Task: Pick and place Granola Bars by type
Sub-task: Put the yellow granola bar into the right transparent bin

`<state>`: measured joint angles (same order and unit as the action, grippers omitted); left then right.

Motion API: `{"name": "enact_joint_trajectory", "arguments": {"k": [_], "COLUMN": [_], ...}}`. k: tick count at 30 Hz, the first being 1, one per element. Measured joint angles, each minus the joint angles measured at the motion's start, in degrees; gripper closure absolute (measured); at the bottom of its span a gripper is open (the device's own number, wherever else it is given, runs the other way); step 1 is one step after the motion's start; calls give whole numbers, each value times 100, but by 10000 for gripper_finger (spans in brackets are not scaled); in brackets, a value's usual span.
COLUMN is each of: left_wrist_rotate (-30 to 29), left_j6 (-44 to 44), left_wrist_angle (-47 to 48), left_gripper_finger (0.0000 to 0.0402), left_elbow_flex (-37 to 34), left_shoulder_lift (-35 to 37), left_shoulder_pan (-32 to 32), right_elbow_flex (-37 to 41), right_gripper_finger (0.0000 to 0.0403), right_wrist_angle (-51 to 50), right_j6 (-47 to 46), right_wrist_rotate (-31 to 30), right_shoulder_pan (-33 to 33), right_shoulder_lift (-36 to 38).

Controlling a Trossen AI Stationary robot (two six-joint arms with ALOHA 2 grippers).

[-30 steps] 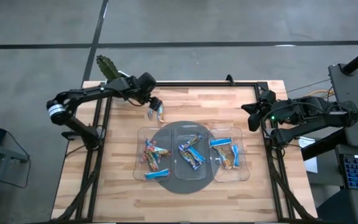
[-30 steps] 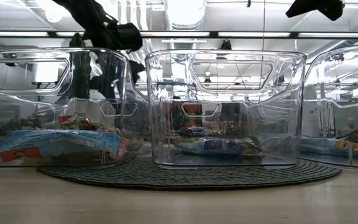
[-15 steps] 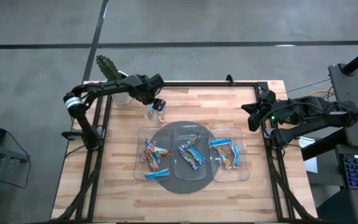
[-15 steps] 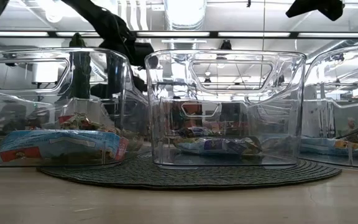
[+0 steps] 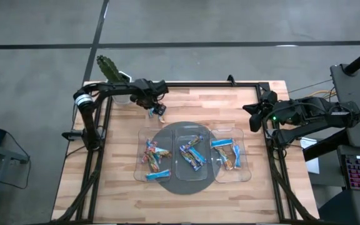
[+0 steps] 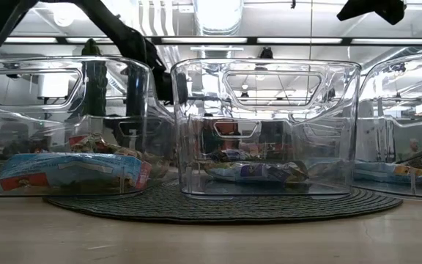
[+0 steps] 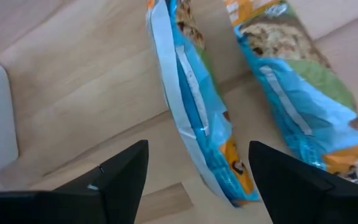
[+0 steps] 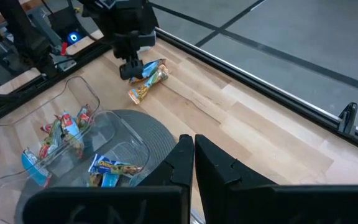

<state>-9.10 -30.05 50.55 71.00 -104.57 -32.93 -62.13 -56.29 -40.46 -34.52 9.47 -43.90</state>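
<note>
The left hand [image 5: 157,107] hangs over the back part of the table [image 5: 261,187], with its fingers [image 7: 114,180] spread wide and nothing between them. Directly under it lie two blue granola bars [image 7: 194,118] side by side on the wood, outside the three clear trays [image 5: 233,176]. The other bars are already in the trays. The nearer bar lies in the gap between the fingers, and the second blue bar [image 7: 300,106] is just beside it, near one finger.

I judge that the step in hand is to pick the nearer bar. To do it well, the hand should come straight down so that one finger enters the narrow space between the two bars and does not push on the second one. It should close across the short width of the wrapper, near its middle, because foil is slippery and a grip at the end may let it turn.

The right hand [image 8: 190,155] waits at the right edge of the table, closed and empty.
</note>
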Motion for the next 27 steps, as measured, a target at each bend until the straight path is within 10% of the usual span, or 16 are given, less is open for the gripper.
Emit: {"name": "enact_joint_trajectory", "arguments": {"k": [11, 27], "left_wrist_rotate": [46, 245], "left_j6": [87, 198], "left_wrist_angle": [-105, -34], "left_gripper_finger": [160, 366], "left_elbow_flex": [9, 14], "left_shoulder_lift": [-377, -392], "left_shoulder_pan": [0, 2], "right_elbow_flex": [0, 0], "right_gripper_finger": [394, 394], "right_wrist_angle": [0, 4], "right_j6": [10, 13], "right_wrist_rotate": [0, 0], "right_shoulder_pan": [0, 0], "right_shoulder_lift": [-2, 0]}}
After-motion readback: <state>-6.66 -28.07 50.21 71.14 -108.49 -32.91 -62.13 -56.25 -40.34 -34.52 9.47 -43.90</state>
